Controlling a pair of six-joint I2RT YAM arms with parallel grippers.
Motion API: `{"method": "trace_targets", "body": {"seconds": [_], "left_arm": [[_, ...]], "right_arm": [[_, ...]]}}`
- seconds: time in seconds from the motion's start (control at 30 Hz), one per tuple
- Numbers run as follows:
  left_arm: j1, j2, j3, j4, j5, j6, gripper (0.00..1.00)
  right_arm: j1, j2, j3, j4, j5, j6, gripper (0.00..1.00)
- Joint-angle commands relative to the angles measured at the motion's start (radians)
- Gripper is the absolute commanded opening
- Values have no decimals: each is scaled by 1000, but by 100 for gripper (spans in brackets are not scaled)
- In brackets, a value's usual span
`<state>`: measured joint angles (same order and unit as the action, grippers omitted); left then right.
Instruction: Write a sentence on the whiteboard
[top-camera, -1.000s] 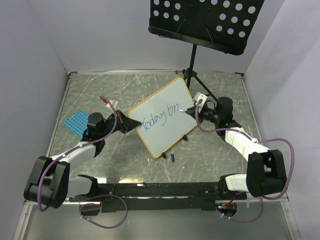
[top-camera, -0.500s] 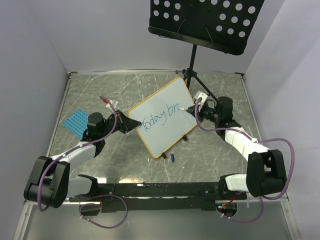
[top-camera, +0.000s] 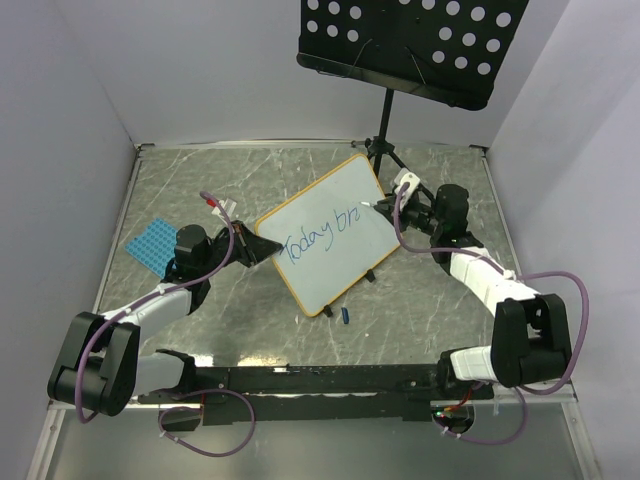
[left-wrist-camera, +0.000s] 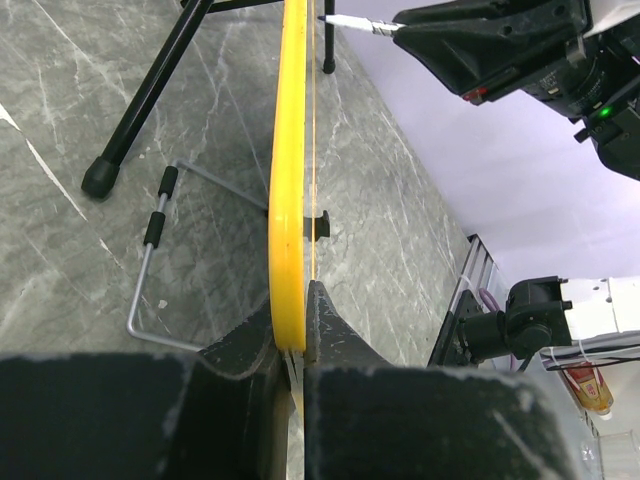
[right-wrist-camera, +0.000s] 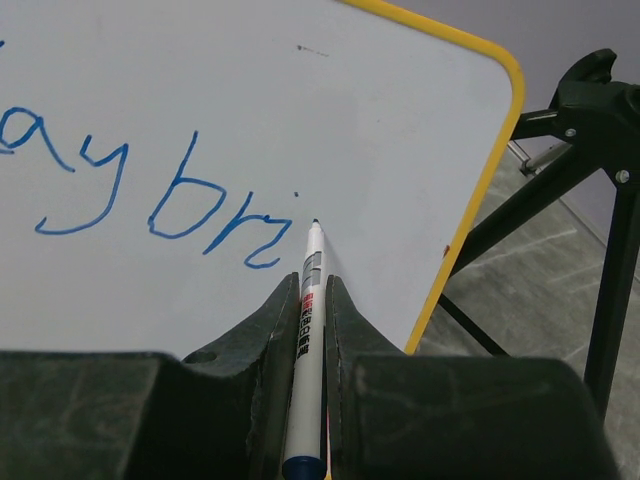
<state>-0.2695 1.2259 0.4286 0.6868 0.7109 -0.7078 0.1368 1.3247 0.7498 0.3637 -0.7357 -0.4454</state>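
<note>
We find the whiteboard (top-camera: 330, 238) standing tilted across the middle of the table (top-camera: 200, 180). It is pinned at its left edge by the left gripper (top-camera: 268, 250) and faced by the right gripper (top-camera: 383, 212) with its marker (right-wrist-camera: 305, 300). Tripod legs (top-camera: 392, 160) crowd the board's far corner, and a wire prop (left-wrist-camera: 150, 260) juts out behind it. We see passing room at rear left, beyond the blue studded plate (top-camera: 150, 245). The front strip holds only a small blue cap (top-camera: 345, 316).

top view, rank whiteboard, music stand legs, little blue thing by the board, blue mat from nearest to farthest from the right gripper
From the right gripper:
1. whiteboard, just to its left
2. music stand legs, just behind it
3. little blue thing, by the board's near edge
4. blue mat, far left
</note>
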Motion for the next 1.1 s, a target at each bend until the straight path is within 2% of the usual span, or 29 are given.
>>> {"method": "trace_targets", "body": {"seconds": [0.0,0.27,0.83,1.07], "left_arm": [[-22,15,-24,-49,93,93,1],[-22,20,-25,-46,94,94,1],[-20,18,-25,-46,91,94,1],[-22,21,-24,-47,93,94,1]], "right_arm": [[-8,31,49,57,9,19,0],[-8,44,36,29,-10,-4,0],[-8,-41,-49,-48,-47,-75,0],[-6,-33,-44,-31,-36,-62,0]]}}
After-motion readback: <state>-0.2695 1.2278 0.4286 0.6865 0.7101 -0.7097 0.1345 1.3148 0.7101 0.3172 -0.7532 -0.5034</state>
